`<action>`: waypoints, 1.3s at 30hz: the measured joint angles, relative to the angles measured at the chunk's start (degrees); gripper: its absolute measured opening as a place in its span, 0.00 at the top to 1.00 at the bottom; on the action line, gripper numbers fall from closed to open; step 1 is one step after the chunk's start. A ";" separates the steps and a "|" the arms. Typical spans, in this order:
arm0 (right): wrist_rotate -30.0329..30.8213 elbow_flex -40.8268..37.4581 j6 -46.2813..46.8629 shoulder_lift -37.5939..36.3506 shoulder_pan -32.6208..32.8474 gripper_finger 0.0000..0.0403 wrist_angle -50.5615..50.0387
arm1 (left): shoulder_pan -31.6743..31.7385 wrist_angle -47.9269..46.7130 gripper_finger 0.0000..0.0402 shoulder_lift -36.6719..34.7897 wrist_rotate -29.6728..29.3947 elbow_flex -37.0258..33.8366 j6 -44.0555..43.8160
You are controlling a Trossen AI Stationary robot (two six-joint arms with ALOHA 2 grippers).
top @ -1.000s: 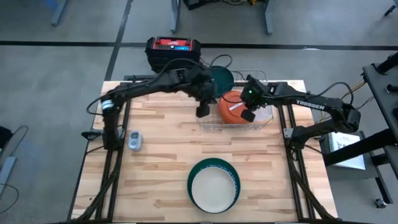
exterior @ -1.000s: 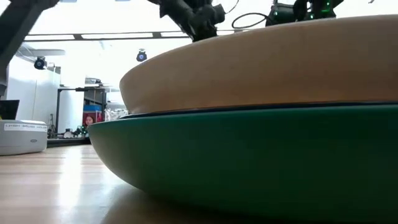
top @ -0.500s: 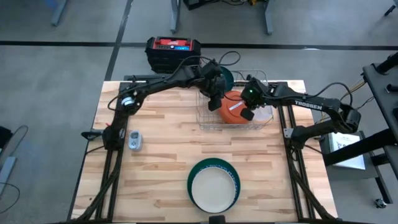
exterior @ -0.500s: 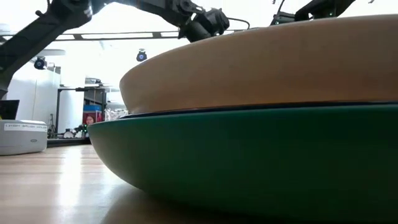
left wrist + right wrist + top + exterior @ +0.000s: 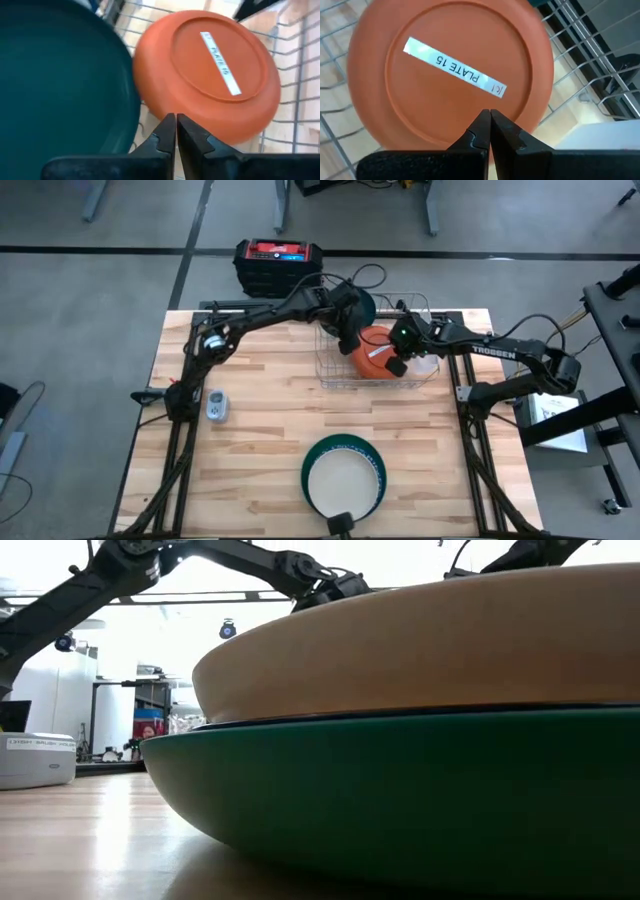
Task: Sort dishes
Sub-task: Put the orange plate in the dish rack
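Dishes part sorted: white plate [image 5: 343, 483] on green plate [image 5: 379, 463] at worktop [image 5: 260, 410] front. Orange plate [image 5: 372, 352], dark green plate [image 5: 358, 304] remain in rack [image 5: 330, 375]. Left gripper [image 5: 349, 340], right gripper [image 5: 397, 367] over rack, fingers pressed together, holding nothing.

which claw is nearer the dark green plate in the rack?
Left. The left claw is right beside the green plate; the right claw sits across the orange plate, farther off.

I see even, bright overhead light on the table [image 5: 250, 410] with only soft shadows. In the low view the white room behind is blown out, and the near plates [image 5: 420, 740] are blurred. Both wrist views are slightly soft.
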 joint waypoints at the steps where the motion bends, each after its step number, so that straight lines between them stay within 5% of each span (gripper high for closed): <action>1: 0.01 -0.06 0.22 0.00 -0.01 1.00 0.49 | 0.08 -0.04 0.96 0.00 -0.03 0.00 -0.68; 25: -0.23 -1.57 6.18 0.17 -0.03 1.00 2.01 | 0.11 2.46 0.63 5.20 3.83 -0.02 -4.47; 39: -0.23 -3.28 8.51 0.15 -0.01 1.00 1.72 | 0.16 3.01 0.55 5.97 4.18 -0.02 -4.34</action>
